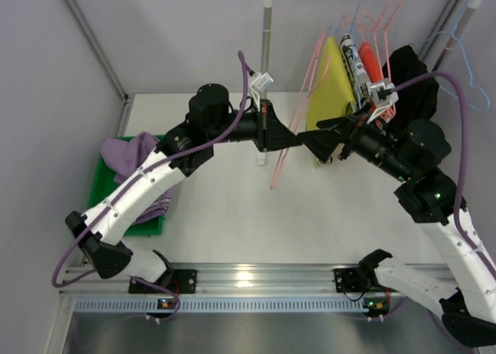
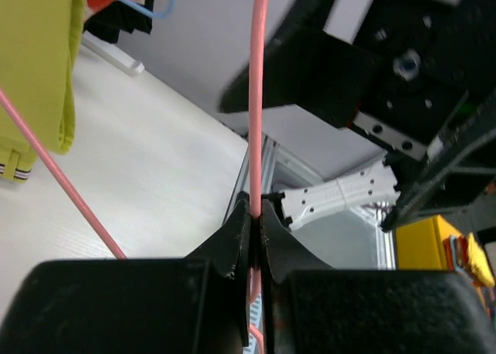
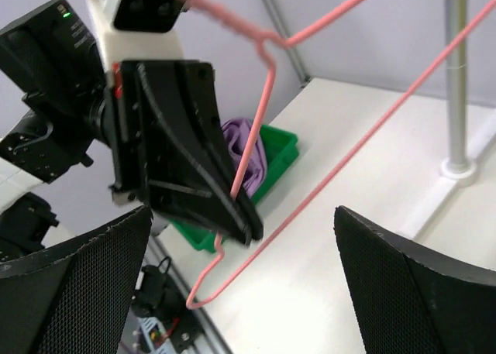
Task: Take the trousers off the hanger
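Note:
The pink hanger (image 1: 279, 172) is bare and hangs tilted in the air between my two grippers over the middle of the table. My left gripper (image 1: 297, 139) is shut on its wire, and the left wrist view shows the wire (image 2: 255, 137) pinched between the jaws (image 2: 254, 222). My right gripper (image 1: 322, 135) faces the left one, open wide and empty; its fingers (image 3: 77, 292) frame the hanger (image 3: 263, 98) without touching it. The lilac trousers (image 1: 128, 154) lie heaped in the green bin (image 1: 99, 185) at the left and also show in the right wrist view (image 3: 246, 146).
A clothes rail at the back right carries red-orange hangers (image 1: 381, 17), a light blue hanger (image 1: 469, 67), a mustard-yellow garment (image 1: 332, 87) and a black garment (image 1: 409, 83). The rail's pole (image 1: 266, 56) stands just behind the left gripper.

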Controlling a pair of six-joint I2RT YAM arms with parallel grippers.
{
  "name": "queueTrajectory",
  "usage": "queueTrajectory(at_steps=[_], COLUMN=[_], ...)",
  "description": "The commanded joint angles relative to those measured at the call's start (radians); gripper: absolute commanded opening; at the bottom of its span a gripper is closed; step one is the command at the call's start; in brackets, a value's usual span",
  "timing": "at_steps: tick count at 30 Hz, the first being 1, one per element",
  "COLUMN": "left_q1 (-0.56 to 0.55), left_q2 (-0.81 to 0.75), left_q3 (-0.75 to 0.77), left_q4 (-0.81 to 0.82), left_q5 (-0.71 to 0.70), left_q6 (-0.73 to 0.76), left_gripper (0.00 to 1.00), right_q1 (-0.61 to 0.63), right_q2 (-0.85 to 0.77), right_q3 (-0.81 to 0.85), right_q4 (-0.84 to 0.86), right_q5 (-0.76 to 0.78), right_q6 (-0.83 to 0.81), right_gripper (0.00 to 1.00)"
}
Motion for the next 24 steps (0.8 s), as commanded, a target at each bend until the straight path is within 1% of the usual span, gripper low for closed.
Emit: queueTrajectory(at_steps=[1,2,4,5,7,8,9,11,12,13,15,18,21,24], left_q1=[0.046,0.058,0.084,0.089,0.098,0.098,0.101,0.112,0.112,0.114,0.126,0.150,0.163,0.178], left_q2=[0.060,0.097,0.141,0.186,0.230,0.281,0.307,0.386,0.417,0.440,0.499,0.574,0.655,0.694], left_q3=[0.100,0.133,0.174,0.227,0.283,0.318,0.388,0.455,0.546,0.579,0.630,0.670,0.726,0.748], left_q4=[0.123,0.134,0.163,0.163,0.170,0.166,0.160,0.163,0.140,0.126,0.146,0.210,0.264,0.344], left_q5=[-0.040,-0.051,-0.066,-0.089,-0.105,-0.127,-0.134,-0.141,-0.175,-0.189,-0.219,-0.214,-0.178,-0.148], left_q6=[-0.123,-0.179,-0.219,-0.232,-0.236,-0.232,-0.233,-0.232,-0.215,-0.200,-0.184,-0.221,-0.242,-0.258], left_gripper=[0.00,0.00,0.00,0.00,0.00,0.00,0.00,0.00,0.00,0.00,0.00,0.00,0.00,0.00], right_q1=[-0.022,-0.041,-0.070,-0.101,-0.124,-0.143,-0.150,-0.173,-0.181,-0.189,-0.213,-0.241,-0.255,-0.256], right_q2=[-0.075,-0.087,-0.123,-0.133,-0.161,-0.169,-0.173,-0.187,-0.195,-0.198,-0.202,-0.209,-0.209,-0.209], right_q3=[0.009,-0.005,-0.019,-0.028,-0.034,-0.031,-0.029,-0.020,-0.019,-0.016,-0.014,-0.020,-0.023,-0.025], right_q4=[-0.064,-0.069,-0.063,-0.060,-0.049,-0.049,-0.052,-0.067,-0.074,-0.081,-0.086,-0.075,-0.071,-0.072], right_q5=[0.111,0.130,0.140,0.140,0.138,0.138,0.138,0.143,0.146,0.157,0.163,0.155,0.141,0.140], right_q6=[-0.111,-0.119,-0.130,-0.131,-0.136,-0.137,-0.140,-0.142,-0.139,-0.133,-0.105,-0.073,-0.061,-0.058], right_gripper=[0.99,0.99,0.99,0.99,1.00,1.00,1.00,0.99,1.00,1.00,0.99,1.00,1.00,0.99])
